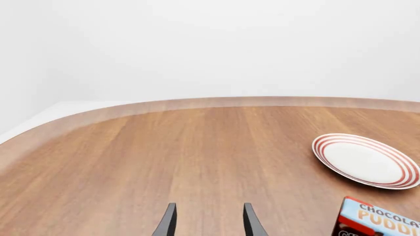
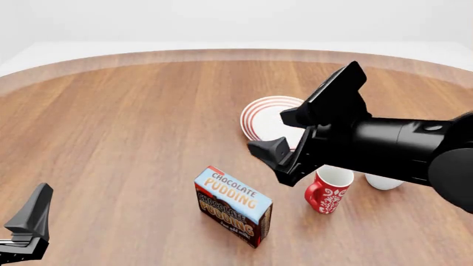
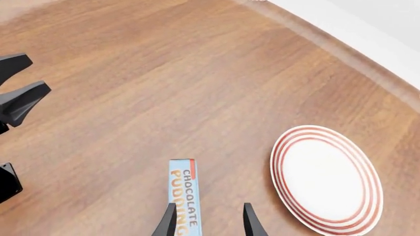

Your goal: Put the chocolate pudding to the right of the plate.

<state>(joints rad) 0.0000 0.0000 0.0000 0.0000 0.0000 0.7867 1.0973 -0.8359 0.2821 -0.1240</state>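
The chocolate pudding point(image 2: 232, 206) is a box with a light-blue top and dark brown sides, standing on the wooden table in front of the plate. The plate point(image 2: 263, 115) is white with red rings, partly hidden by my right arm. My right gripper point(image 2: 272, 134) is open and empty in the air, above and to the right of the box. In the right wrist view, the box point(image 3: 184, 194) lies at the open fingers point(image 3: 167, 222) and the plate point(image 3: 327, 179) beside them. My left gripper point(image 2: 30, 219) is open and empty at the near left. The left wrist view shows the plate point(image 1: 364, 160) and a box corner point(image 1: 377, 221).
A red patterned mug point(image 2: 329, 191) stands to the right of the box, below my right arm. A plain white mug point(image 2: 382, 182) is just behind it, mostly hidden. The table's curved far edge point(image 2: 221, 54) runs across the back. My left gripper point(image 3: 19, 101) shows in the right wrist view.
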